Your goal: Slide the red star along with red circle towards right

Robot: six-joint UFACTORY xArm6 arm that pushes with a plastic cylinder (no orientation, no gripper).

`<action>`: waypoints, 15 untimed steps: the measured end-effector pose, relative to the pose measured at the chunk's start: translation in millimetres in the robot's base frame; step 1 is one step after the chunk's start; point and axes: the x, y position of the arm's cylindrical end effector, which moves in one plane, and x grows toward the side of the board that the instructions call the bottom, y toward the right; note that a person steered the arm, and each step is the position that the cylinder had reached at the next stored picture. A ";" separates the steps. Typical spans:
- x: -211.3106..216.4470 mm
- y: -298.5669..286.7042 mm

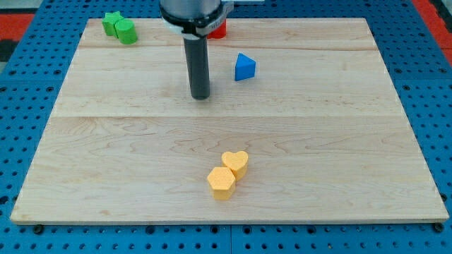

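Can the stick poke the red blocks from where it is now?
Probably yes. My tip sits on bare board toward the view's bottom from the red block, which the arm mostly hides. No block lies between; the blue triangle is off to the view's right.

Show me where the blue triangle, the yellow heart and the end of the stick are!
blue triangle (pixel 245 68), camera view, on its front face.
yellow heart (pixel 236 163), camera view, on its top face.
my tip (pixel 200 96), camera view, the rod's very bottom end, to the view's left of the blue triangle.
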 end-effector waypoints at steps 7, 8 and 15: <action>-117.9 -62.8; -128.2 -53.4; -132.3 120.6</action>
